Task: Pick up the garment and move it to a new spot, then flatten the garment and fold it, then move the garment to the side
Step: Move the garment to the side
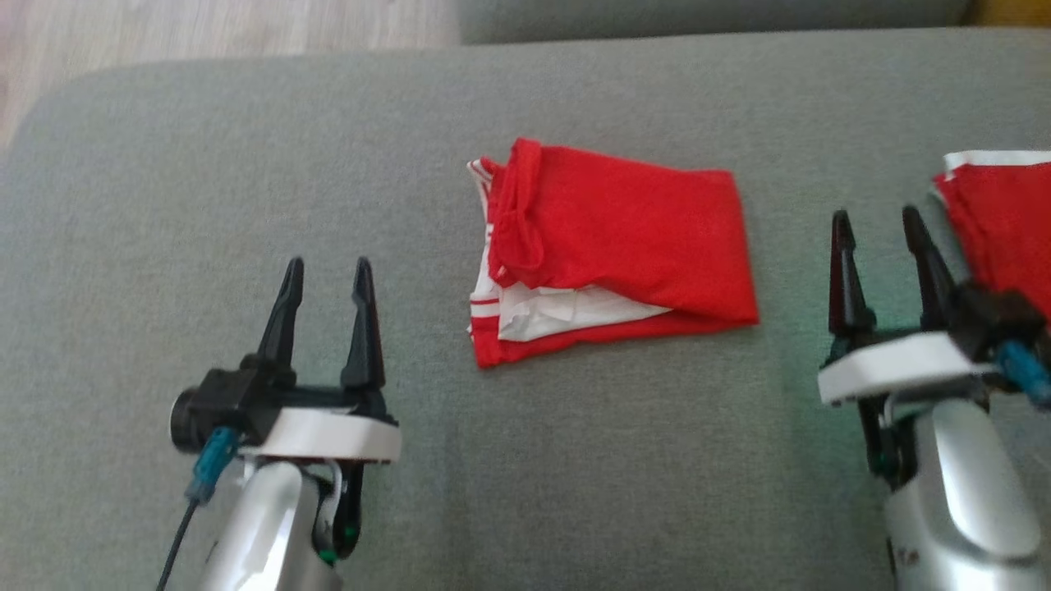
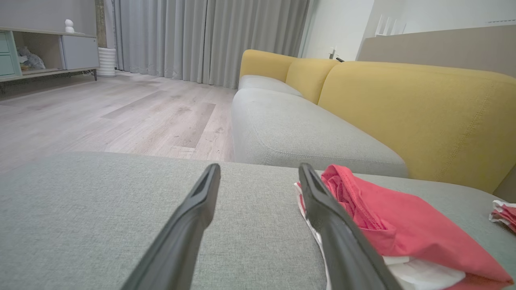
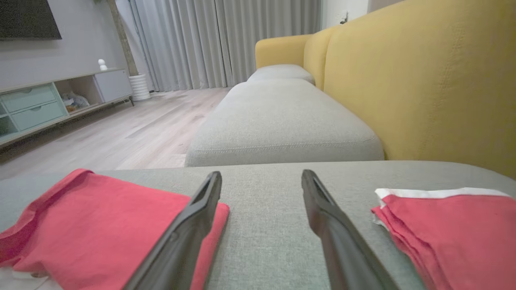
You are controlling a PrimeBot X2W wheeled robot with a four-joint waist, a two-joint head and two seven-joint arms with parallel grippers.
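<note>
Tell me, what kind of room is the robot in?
Most likely a living room in a home: a grey sofa with yellow back cushions, long grey curtains, and a low cabinet on a wooden floor.

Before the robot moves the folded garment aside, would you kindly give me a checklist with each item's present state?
1. Left gripper open, empty: ok.
2. Right gripper open, empty: ok.
3. Folded red garment lying on the grey cushion, clear of both grippers' fingers: ok.
4. Fold tidy: not ok; a white layer pokes out at its near left edge.
5. Cushion to its right free: not ok; a second red garment lies there.
</note>
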